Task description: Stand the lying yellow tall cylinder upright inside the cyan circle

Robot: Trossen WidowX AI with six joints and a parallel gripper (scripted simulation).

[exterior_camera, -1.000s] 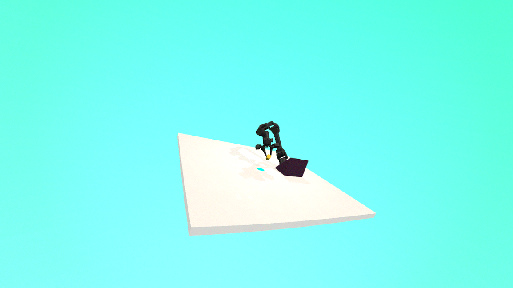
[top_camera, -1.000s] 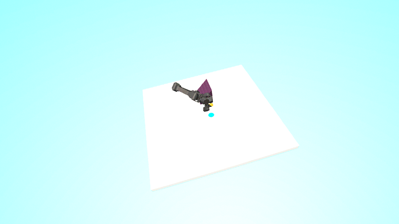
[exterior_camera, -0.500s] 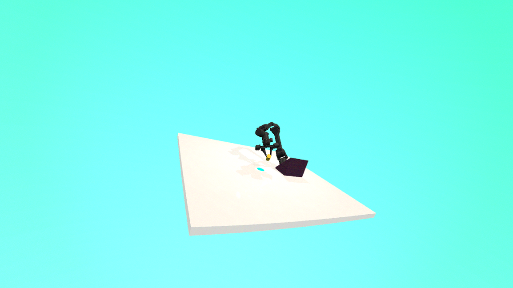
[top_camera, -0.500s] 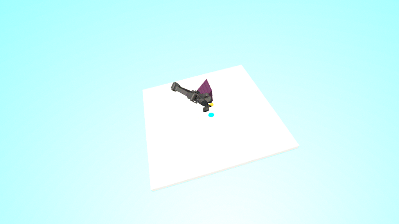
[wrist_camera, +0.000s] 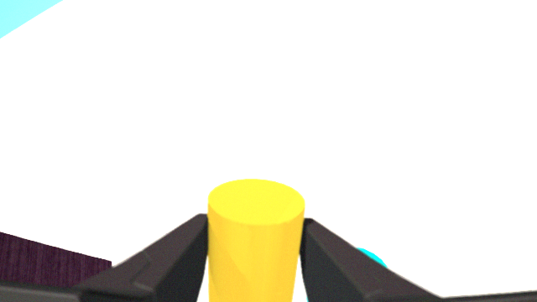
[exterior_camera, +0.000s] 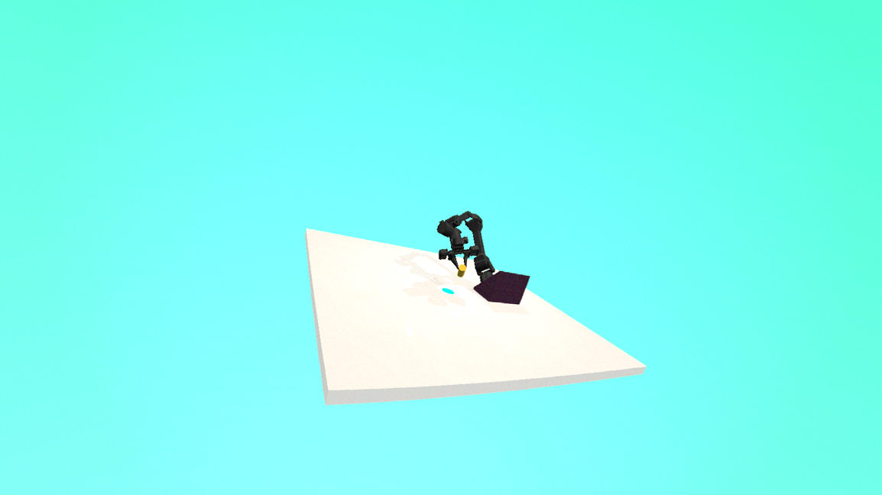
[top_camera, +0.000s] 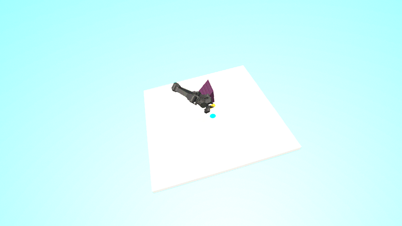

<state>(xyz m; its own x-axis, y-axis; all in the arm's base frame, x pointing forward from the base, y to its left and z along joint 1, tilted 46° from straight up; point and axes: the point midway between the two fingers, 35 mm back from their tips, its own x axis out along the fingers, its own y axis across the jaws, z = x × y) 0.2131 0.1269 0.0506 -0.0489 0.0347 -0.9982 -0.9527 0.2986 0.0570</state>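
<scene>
The gripper is pinching the yellow cylinder by its sides, one dark finger pressed against each flank, with the flat end face standing out past the fingertips. Gripping across the round body rather than over the ends leaves the far face free, which is probably the point: that face can become the base once the cylinder is tipped vertical. In the exterior view the cylinder hangs clear of the white board, carried in the air below the folded arm, so it is lifted and not resting on anything.

The cyan circle shows in the wrist view only as a sliver behind the right-hand finger, low in the picture. From above, the circle lies near the gripper but a little apart from it, toward the camera side of the board. The cylinder is therefore not yet over its mark, and I judge the arm is midway through carrying it across.

A dark purple block sits on the board beside the arm's base, away from the circle, so it should not obstruct the placement. What remains is to centre over the circle, lower until the end face sits flat, then let go and pull back.
</scene>
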